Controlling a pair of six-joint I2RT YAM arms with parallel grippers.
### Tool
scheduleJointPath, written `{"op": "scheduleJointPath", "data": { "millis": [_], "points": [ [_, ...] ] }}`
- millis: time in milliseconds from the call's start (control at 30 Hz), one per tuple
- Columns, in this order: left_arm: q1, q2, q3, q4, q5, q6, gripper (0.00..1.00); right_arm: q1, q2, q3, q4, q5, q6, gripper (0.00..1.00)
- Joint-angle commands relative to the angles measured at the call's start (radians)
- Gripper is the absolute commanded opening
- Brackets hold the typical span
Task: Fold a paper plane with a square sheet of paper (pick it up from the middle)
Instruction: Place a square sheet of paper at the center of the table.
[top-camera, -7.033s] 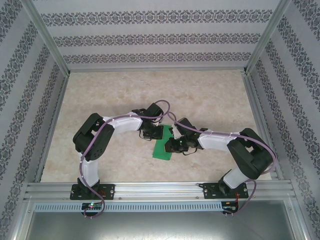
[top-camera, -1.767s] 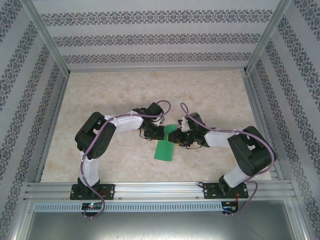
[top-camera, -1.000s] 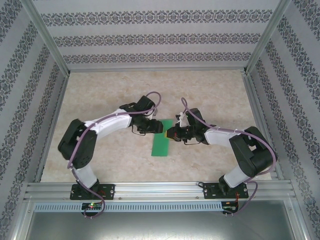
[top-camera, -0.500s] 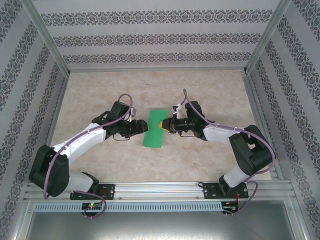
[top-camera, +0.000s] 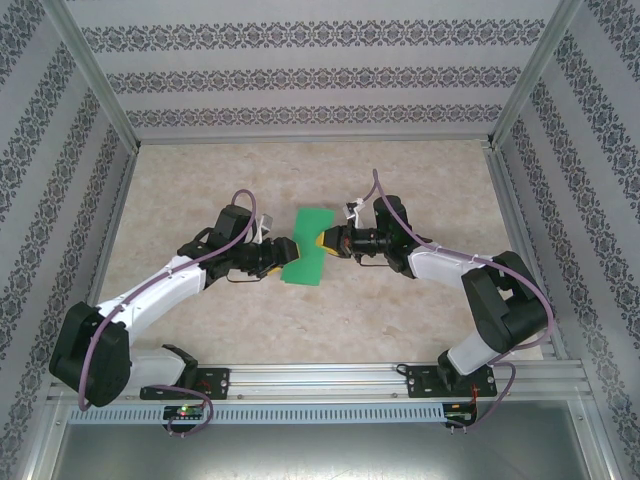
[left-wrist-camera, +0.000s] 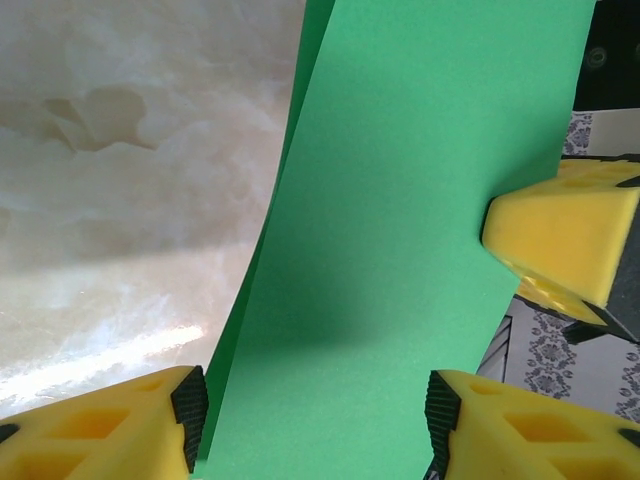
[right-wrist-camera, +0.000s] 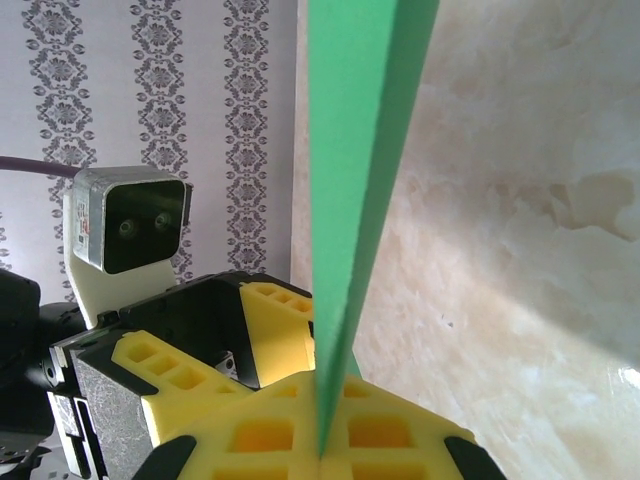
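Note:
The square sheet of paper (top-camera: 306, 249) is bright green, folded double into a narrow strip, and is held up off the table. My right gripper (top-camera: 326, 243) is shut on its right edge. In the right wrist view the paper (right-wrist-camera: 360, 150) runs edge-on up from between the closed yellow fingers (right-wrist-camera: 250, 435). My left gripper (top-camera: 284, 252) is open at the strip's left side. In the left wrist view the paper (left-wrist-camera: 400, 200) lies flat-on between its two fingers (left-wrist-camera: 100, 430), spanning nearly the whole gap. No paper plane shape shows.
The marble-patterned table (top-camera: 420, 190) is bare around the arms. Patterned walls and aluminium rails (top-camera: 120, 200) close it in on three sides. The right gripper's yellow finger (left-wrist-camera: 560, 240) shows in the left wrist view.
Both grippers have moved toward the far side with the paper, which has come up off the table. The left arm has risen, its gripper now at the strip's left side.

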Motion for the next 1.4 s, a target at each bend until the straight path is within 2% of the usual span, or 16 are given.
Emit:
{"op": "scheduleJointPath", "data": {
  "millis": [0, 333, 867, 1000, 1167, 1367],
  "points": [
    [0.005, -0.021, -0.003, 0.021, 0.019, -0.01, 0.59, -0.011, -0.025, 0.027, 0.04, -0.021, 0.015, 0.03],
    [0.005, -0.056, 0.02, -0.066, 0.003, 0.017, 0.43, -0.014, -0.028, 0.015, 0.012, -0.011, -0.011, 0.04],
    [0.005, -0.049, 0.049, -0.105, 0.008, 0.032, 0.12, 0.004, -0.026, 0.024, -0.058, 0.004, -0.068, 0.04],
    [-0.001, -0.019, 0.053, -0.09, 0.023, 0.029, 0.08, 0.015, -0.023, 0.034, -0.102, 0.019, -0.108, 0.04],
    [-0.004, 0.016, 0.05, -0.085, 0.019, 0.034, 0.07, 0.036, -0.011, 0.053, -0.178, 0.044, -0.18, 0.04],
    [-0.009, 0.089, 0.063, -0.07, 0.029, 0.045, 0.07, 0.049, 0.033, 0.05, -0.188, 0.055, -0.222, 0.04]
  ]
}}
